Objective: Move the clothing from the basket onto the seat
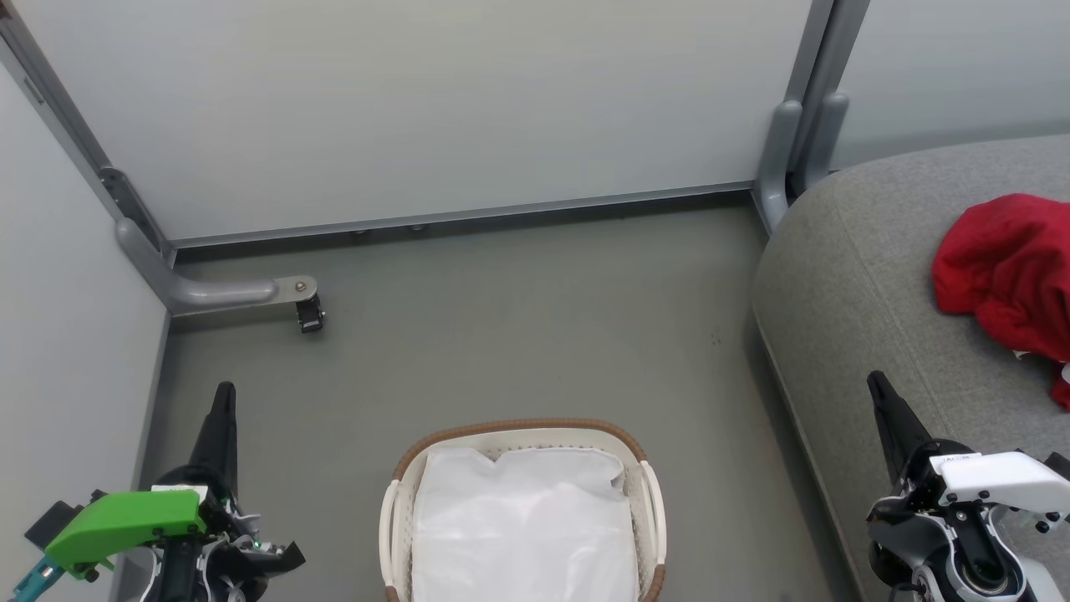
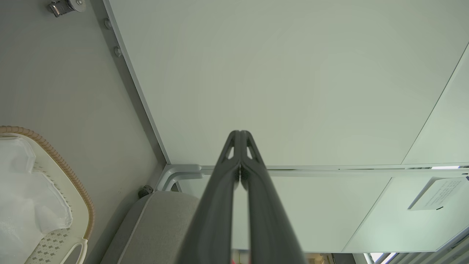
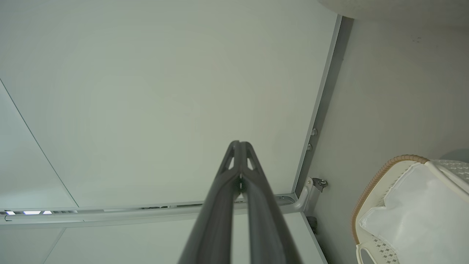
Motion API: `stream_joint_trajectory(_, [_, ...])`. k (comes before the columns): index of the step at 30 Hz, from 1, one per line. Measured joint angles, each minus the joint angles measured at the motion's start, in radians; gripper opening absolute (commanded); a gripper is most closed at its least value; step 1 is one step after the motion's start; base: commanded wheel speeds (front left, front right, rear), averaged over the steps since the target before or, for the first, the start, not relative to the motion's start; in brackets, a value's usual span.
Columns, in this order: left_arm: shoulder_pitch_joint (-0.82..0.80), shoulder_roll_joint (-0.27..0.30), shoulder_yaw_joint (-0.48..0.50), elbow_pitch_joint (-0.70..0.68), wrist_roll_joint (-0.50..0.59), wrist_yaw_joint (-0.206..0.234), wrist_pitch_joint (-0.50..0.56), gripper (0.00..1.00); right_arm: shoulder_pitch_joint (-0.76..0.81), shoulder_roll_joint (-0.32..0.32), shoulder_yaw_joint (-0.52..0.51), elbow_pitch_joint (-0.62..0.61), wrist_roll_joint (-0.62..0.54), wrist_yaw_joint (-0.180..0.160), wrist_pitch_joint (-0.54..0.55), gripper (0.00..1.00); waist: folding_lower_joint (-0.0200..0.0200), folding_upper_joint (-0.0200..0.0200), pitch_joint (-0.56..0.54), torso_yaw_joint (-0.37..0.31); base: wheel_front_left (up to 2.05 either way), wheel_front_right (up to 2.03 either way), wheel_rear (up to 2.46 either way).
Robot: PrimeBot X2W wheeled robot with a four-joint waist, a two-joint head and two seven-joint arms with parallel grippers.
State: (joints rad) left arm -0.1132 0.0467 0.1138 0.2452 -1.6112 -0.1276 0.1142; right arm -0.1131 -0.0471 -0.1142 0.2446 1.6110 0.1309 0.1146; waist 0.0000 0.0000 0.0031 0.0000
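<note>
Red clothing (image 1: 1007, 267): heaped on grey seat (image 1: 853, 276). Oval basket (image 1: 518, 428), white liner (image 1: 522, 518) inside: on floor (image 1: 501, 334) between left gripper (image 1: 224, 391) and right gripper (image 1: 875, 380), both jaws pressed together. Beyond: partition wall (image 1: 418, 109), castor bracket (image 1: 308, 311).

One red garment (image 1: 1007, 272), one basket (image 1: 518, 435), one seat (image 1: 853, 276), two grippers (image 1: 224, 397) (image 1: 878, 385)

Soft cloth clothing (image 1: 1003, 267), matt fabric seat (image 1: 844, 288), seemingly plastic basket (image 1: 653, 502)

Grey floor (image 1: 518, 318) bearing the white, brown-rimmed basket (image 1: 518, 426) at 6 o'clock and the grey seat (image 1: 853, 276) at 3 o'clock, the latter carrying the crumpled red clothing (image 1: 1011, 267).
</note>
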Motion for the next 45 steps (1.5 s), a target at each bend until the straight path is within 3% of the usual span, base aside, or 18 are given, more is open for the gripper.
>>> stream_joint_trajectory(45, [0.000,0.000,0.000,0.000,0.000,0.000,0.000,0.00,0.000,0.000,0.000,0.000,0.000,0.000,0.000,0.00,0.0000,0.0000,0.000,0.000,0.00,0.00,0.00])
